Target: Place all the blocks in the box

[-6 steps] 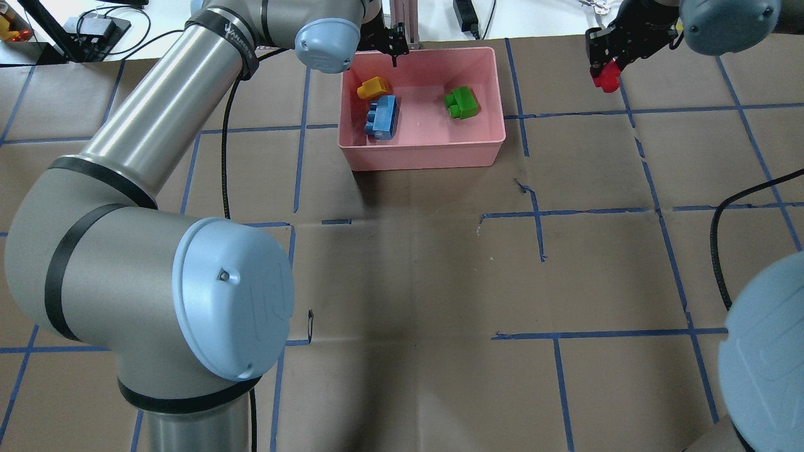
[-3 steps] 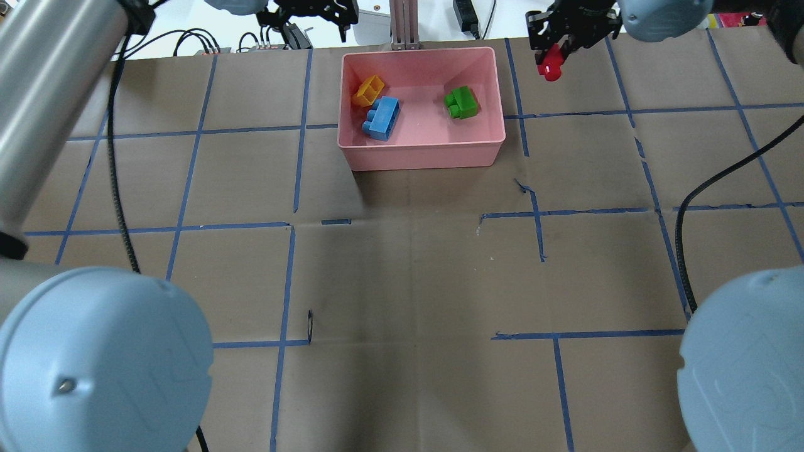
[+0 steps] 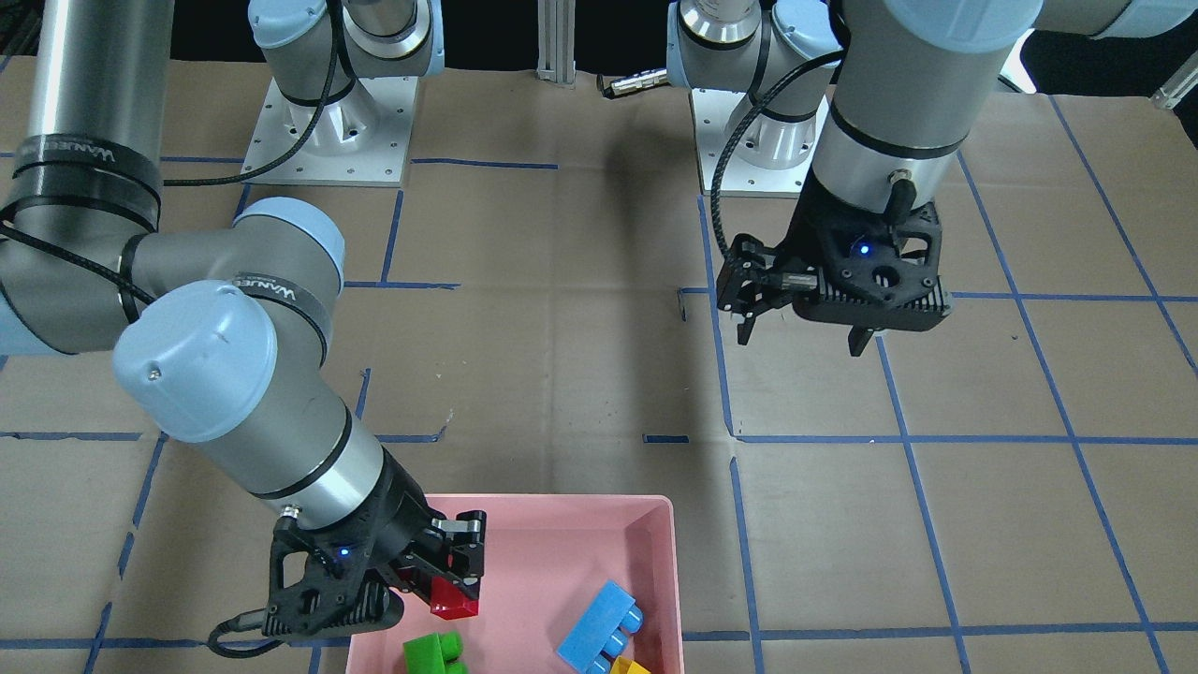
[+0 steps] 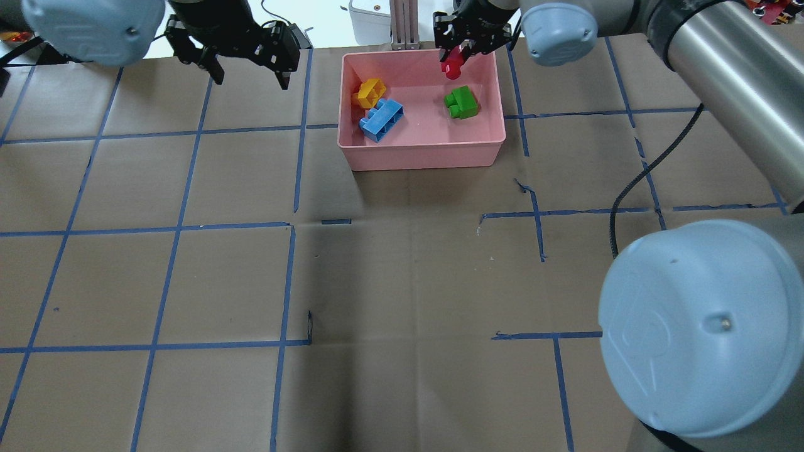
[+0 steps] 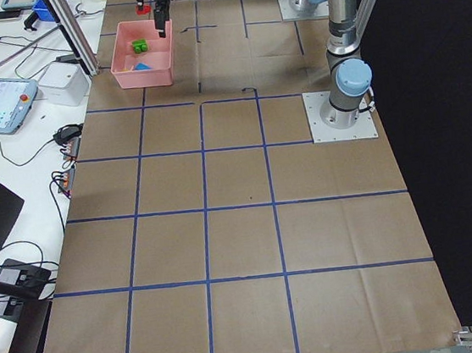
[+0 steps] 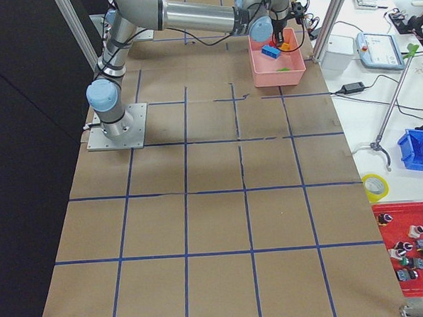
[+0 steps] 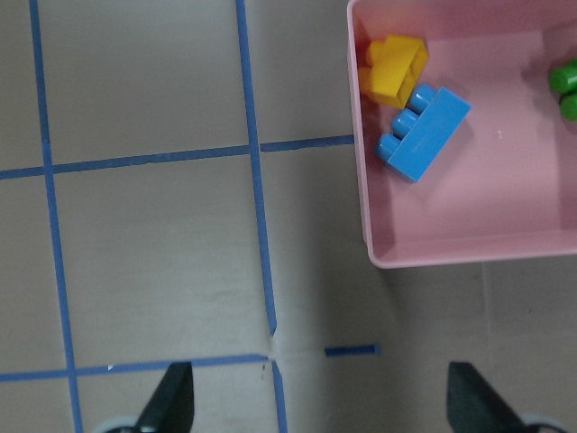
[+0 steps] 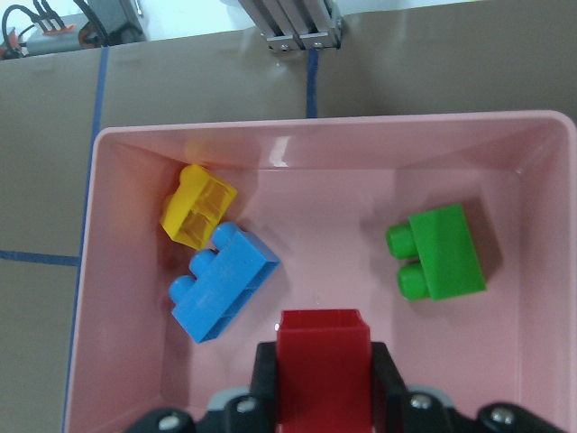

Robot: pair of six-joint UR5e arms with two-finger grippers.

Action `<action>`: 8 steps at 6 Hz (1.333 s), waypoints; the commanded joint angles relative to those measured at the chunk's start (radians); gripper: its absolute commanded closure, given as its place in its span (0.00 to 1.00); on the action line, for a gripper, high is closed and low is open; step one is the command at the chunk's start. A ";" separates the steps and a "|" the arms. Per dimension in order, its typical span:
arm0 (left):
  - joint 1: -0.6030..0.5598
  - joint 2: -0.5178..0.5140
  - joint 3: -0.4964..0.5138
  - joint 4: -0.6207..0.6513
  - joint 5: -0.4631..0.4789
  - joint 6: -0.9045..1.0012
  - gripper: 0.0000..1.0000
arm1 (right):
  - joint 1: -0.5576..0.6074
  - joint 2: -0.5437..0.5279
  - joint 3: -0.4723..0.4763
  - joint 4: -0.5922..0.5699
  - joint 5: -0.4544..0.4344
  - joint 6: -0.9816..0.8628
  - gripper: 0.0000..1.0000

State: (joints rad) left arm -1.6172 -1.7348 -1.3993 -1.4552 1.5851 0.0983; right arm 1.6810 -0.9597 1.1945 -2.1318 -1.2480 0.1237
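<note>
The pink box (image 4: 421,154) stands at the table's far middle. In it lie the yellow block (image 4: 369,93), the blue block (image 4: 381,119) and the green block (image 4: 461,103). My right gripper (image 4: 457,56) is shut on the red block (image 4: 451,64) and holds it above the box's far right part. In the right wrist view the red block (image 8: 322,365) hangs over the box floor, between the blue block (image 8: 224,281) and the green block (image 8: 439,253). My left gripper (image 4: 249,70) is open and empty, left of the box, above the paper.
An aluminium post (image 4: 402,25) stands just behind the box's far wall. Beyond the table's far edge is a white bench with cables. The right arm's black cable (image 4: 634,182) hangs over the table's right side. Both arm bases (image 3: 328,131) sit at the robot's side.
My right gripper has carried the red block leftward, from right of the box to above its far right part. My left gripper has moved left, away from the box.
</note>
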 commanded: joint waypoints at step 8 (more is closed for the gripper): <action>0.066 0.118 -0.124 -0.007 -0.010 0.063 0.00 | -0.030 -0.196 0.005 0.393 -0.161 -0.147 0.00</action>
State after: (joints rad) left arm -1.5509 -1.6144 -1.5235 -1.4652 1.5624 0.1609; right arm 1.6610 -1.0920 1.1999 -1.8392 -1.3564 0.0550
